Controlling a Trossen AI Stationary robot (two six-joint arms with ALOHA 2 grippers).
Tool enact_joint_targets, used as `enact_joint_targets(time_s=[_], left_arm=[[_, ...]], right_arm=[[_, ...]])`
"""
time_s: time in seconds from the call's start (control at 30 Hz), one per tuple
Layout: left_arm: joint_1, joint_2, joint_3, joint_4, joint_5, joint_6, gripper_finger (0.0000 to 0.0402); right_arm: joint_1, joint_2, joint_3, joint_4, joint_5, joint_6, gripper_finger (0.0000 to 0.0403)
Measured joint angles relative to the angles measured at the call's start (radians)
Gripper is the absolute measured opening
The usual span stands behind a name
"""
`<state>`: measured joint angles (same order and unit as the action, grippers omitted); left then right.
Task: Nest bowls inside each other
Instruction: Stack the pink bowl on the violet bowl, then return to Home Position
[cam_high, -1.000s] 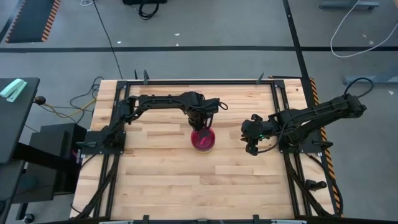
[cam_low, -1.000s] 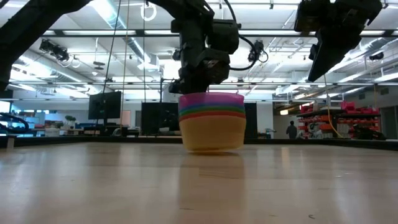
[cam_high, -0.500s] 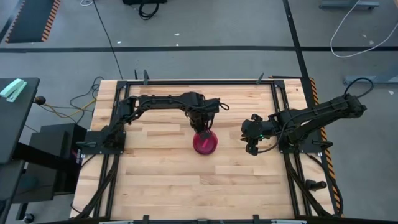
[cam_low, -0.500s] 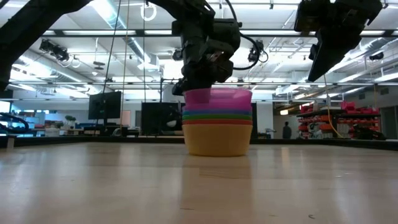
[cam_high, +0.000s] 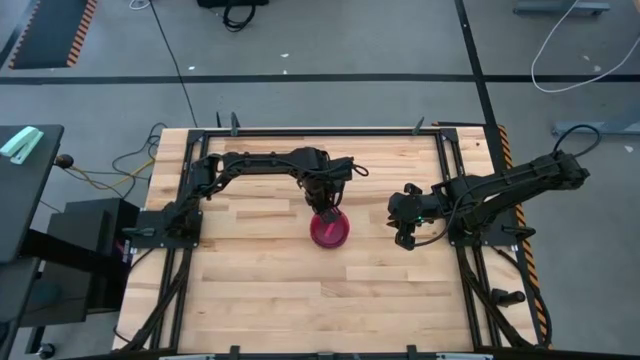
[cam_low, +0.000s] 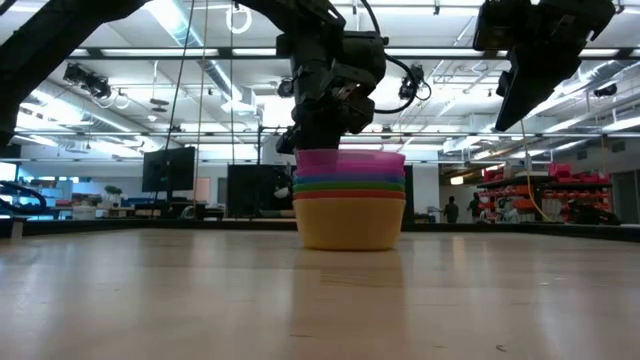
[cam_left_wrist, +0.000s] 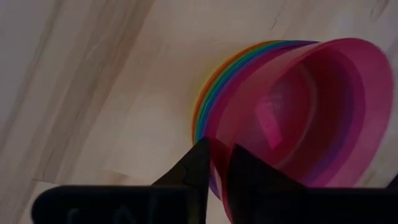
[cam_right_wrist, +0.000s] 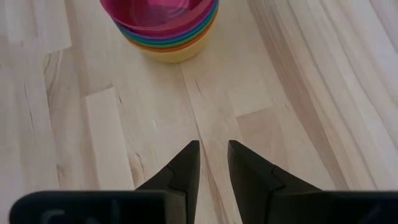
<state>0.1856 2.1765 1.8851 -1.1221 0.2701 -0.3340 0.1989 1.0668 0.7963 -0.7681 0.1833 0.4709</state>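
L gripper (cam_left_wrist: 217, 163) was slightly open around the pink-red bowl (cam_left_wrist: 323, 112) rim, topmost of the nested bowls (cam_low: 350, 198); lower ones showed only edges. R gripper (cam_right_wrist: 212, 155) hovered nearby, fingers slightly apart, empty.

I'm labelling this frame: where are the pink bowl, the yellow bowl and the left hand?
pink bowl (cam_right_wrist: 163, 14): right wrist view, inner wall.
yellow bowl (cam_low: 349, 222): low view, outer side.
left hand (cam_left_wrist: 219, 163): left wrist view, between fingertips at the pink rim.
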Motion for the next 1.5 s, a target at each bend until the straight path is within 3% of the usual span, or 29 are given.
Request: enact_joint_targets(time_s=[0.27,0.67,1.03,1.3,1.5], left_arm=[[0.006,0.001,0.031,-0.027,-0.003,-0.003,0.0071],[-0.02,0.0,0.262,-0.036,-0.003,0.064,0.0089],[-0.07,0.0,0.471,-0.04,-0.065,0.212,0.007],[-0.102,-0.024,0.469,0.011,-0.086,0.276,0.0068],[-0.124,-0.044,0.471,0.014,-0.086,0.278,0.0064]], right_arm=[[0.0,0.0,0.0,0.0,0.0,-0.002,0.0091],[0.0,0.0,0.0,0.0,0.0,0.001,0.0091],[0.0,0.0,0.0,0.0,0.0,-0.02,0.0091],[0.024,-0.011,-0.001,0.05,-0.011,-0.071,0.0091],[0.122,-0.076,0.044,0.125,-0.07,-0.089,0.0091]])
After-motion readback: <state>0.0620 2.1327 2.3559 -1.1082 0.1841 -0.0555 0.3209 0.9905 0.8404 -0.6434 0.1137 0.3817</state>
